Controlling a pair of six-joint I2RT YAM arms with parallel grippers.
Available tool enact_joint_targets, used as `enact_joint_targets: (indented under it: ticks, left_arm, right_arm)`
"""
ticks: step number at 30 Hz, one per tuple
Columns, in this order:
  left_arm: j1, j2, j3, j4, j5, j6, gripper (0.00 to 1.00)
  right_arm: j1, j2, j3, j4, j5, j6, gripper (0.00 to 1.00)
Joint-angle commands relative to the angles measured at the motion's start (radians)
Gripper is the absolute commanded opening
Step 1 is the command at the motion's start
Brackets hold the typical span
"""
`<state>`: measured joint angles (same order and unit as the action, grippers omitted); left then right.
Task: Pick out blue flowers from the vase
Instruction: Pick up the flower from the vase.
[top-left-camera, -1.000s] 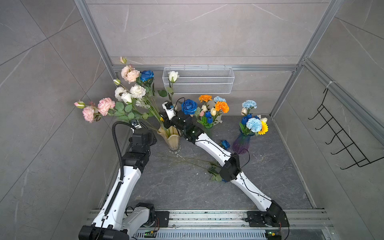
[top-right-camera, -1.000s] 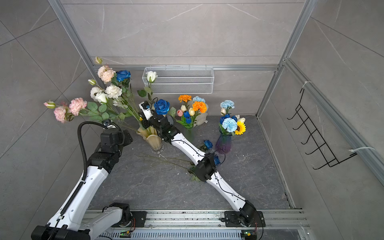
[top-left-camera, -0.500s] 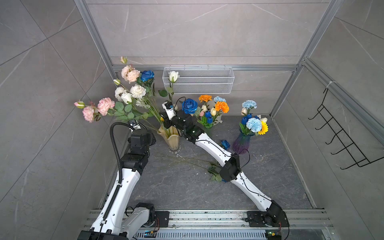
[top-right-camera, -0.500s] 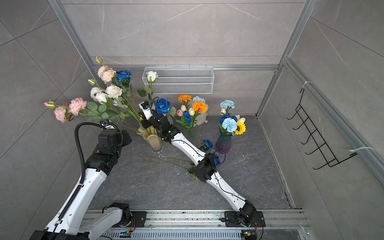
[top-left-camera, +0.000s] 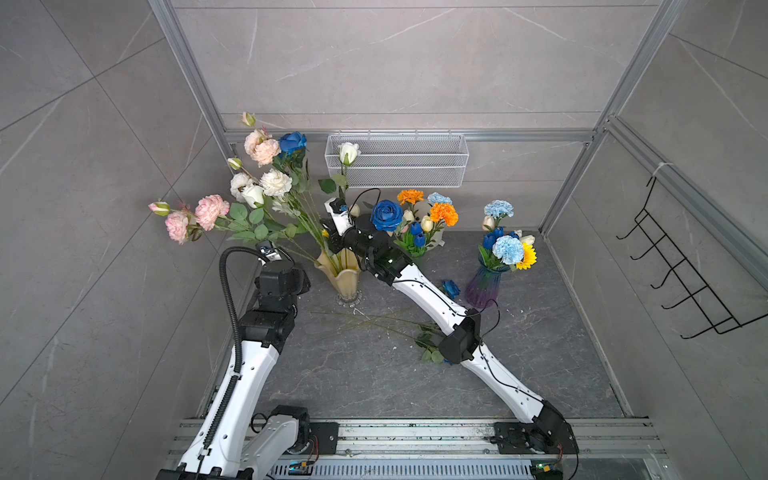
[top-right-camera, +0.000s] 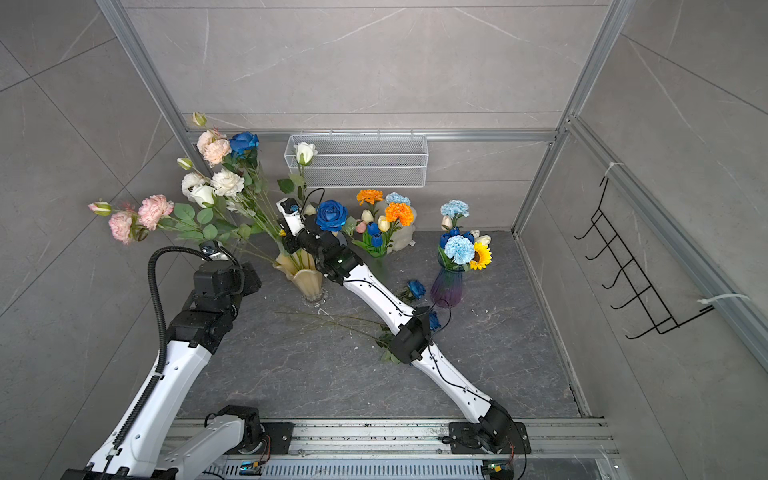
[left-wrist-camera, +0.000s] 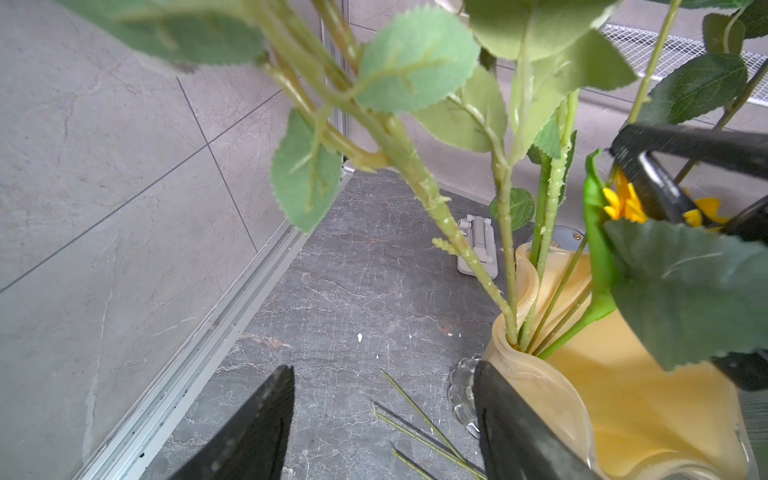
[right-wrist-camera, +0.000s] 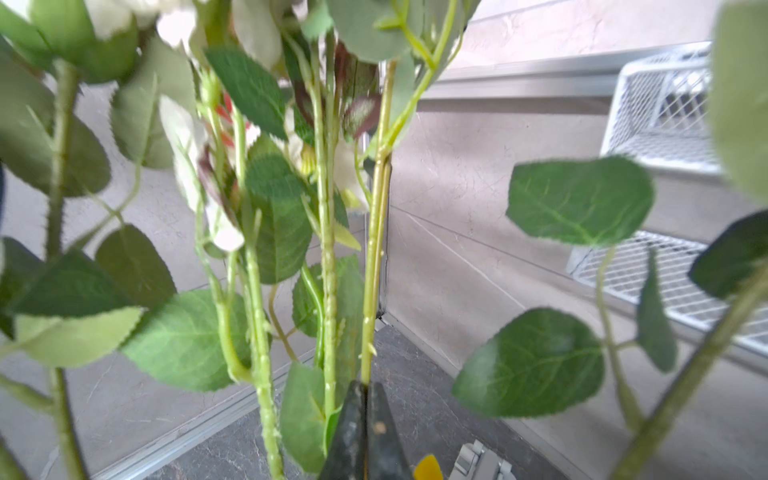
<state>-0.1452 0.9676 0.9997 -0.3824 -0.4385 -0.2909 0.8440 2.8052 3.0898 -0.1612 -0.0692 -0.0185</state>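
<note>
Amber vase stands mid-tabletop. It holds a tall bunch of pink, cream and white blooms. One deep blue rose sits at the top of the bunch, towards the back corner.

Right arm reaches across to the bunch just above the vase mouth. Right jaws: closed, pinching a single yellow-green stem low down (right wrist view). The stem runs up into the leaves; which bloom it carries cannot be told.

Left arm is left of the vase. Left jaws: open, with only tabletop and bare stems seen between them. In the left wrist view one jaw lies just beside the vase wall; contact not clear.

Second rose, also deep blue, shows just above the right wrist. Its stalk is hidden by the arm.

Out of the vase: a loose rose lies on the tabletop beside the right forearm. A blue bloom is near the elbow, partly hidden.

Purple vase, right of centre, holds pale carnations and a sunflower.

Back bunch: orange carnations, blue tulips.

Wire basket hangs on the back wall.
</note>
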Motion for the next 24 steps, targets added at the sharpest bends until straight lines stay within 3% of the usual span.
enact_joint_targets:
  ticks: [1,6,13,24]
  left_arm:
    - [0.004,-0.026,0.06,0.002,0.014,0.036,0.68]
    - [0.003,-0.004,0.121,-0.005,0.104,0.062,0.64]
    - [0.003,0.046,0.258,0.012,0.216,0.088,0.67]
    - [0.033,0.318,0.531,0.034,0.292,0.062,0.74]
  right_arm:
    - [0.011,-0.041,0.089,-0.003,0.014,0.008,0.0]
    - [0.018,-0.054,0.088,-0.006,0.004,0.003,0.0]
    - [0.021,-0.056,0.09,-0.006,-0.004,0.001,0.0]
    - [0.026,-0.085,0.089,-0.013,-0.003,-0.021,0.0]
